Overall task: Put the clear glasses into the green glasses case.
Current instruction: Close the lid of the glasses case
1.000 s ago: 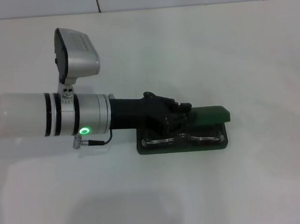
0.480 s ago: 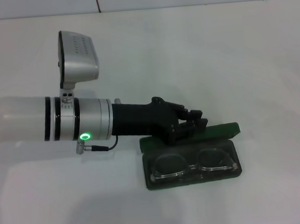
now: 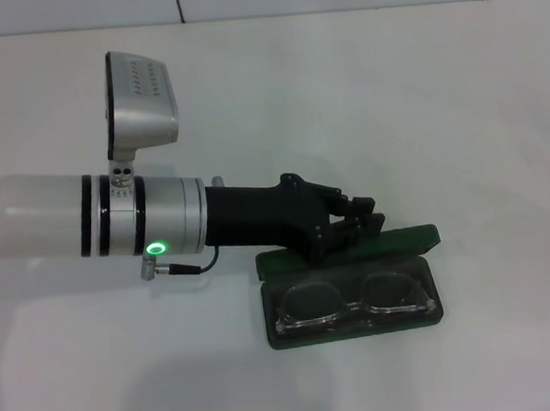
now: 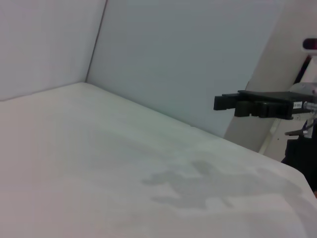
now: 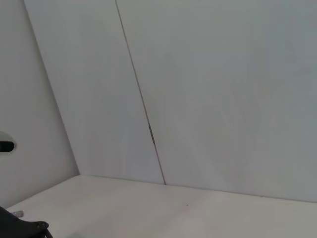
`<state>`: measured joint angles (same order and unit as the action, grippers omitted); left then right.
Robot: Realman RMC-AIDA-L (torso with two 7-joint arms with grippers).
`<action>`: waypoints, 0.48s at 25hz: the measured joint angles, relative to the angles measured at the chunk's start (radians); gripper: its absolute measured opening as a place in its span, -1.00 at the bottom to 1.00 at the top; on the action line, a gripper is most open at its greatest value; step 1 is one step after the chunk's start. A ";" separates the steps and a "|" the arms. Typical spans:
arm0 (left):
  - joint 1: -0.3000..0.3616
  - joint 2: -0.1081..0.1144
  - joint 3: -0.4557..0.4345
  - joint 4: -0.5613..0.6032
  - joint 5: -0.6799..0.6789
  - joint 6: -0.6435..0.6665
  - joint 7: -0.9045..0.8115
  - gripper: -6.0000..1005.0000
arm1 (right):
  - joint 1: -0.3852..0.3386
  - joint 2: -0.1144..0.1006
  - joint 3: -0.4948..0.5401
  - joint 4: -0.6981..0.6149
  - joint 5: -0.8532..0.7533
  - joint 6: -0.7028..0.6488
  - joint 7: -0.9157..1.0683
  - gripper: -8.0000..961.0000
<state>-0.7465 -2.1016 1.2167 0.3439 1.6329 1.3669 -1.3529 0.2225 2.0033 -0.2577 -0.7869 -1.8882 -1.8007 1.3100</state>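
The green glasses case (image 3: 406,241) lies open on the white table in the head view, its lid tilted up at the back. The clear glasses (image 3: 354,299) rest inside it on the dark lining, lenses side by side. My left gripper (image 3: 366,214) reaches in from the left and hovers over the case's back edge by the lid. It is open, holds nothing, and is apart from the glasses. My right gripper (image 4: 233,104) is parked far off past the table's edge in the left wrist view.
The white table (image 3: 420,108) spreads around the case on all sides, with a tiled wall at the back. My left arm's silver forearm and camera block (image 3: 137,92) span the left half of the head view.
The left gripper has risen a little over the lid. The case with the glasses now lies nearer the front and a little to the right.
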 joint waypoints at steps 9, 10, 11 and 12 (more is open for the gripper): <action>0.014 0.000 0.032 -0.004 0.000 -0.007 0.000 -0.57 | 0.000 0.000 0.000 0.000 -0.001 0.000 0.000 0.03; 0.016 -0.001 0.033 -0.003 0.000 -0.007 0.000 -0.57 | 0.000 0.000 0.000 0.000 -0.001 0.000 0.000 0.03; 0.019 -0.001 0.034 -0.003 0.000 -0.008 0.000 -0.57 | 0.001 0.000 0.000 0.000 -0.001 0.000 0.000 0.03; 0.020 -0.001 0.034 -0.003 -0.001 -0.008 0.000 -0.57 | 0.003 0.000 0.000 0.000 -0.001 0.000 0.000 0.04</action>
<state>-0.7260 -2.1022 1.2507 0.3408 1.6319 1.3586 -1.3529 0.2251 2.0033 -0.2577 -0.7870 -1.8896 -1.8008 1.3100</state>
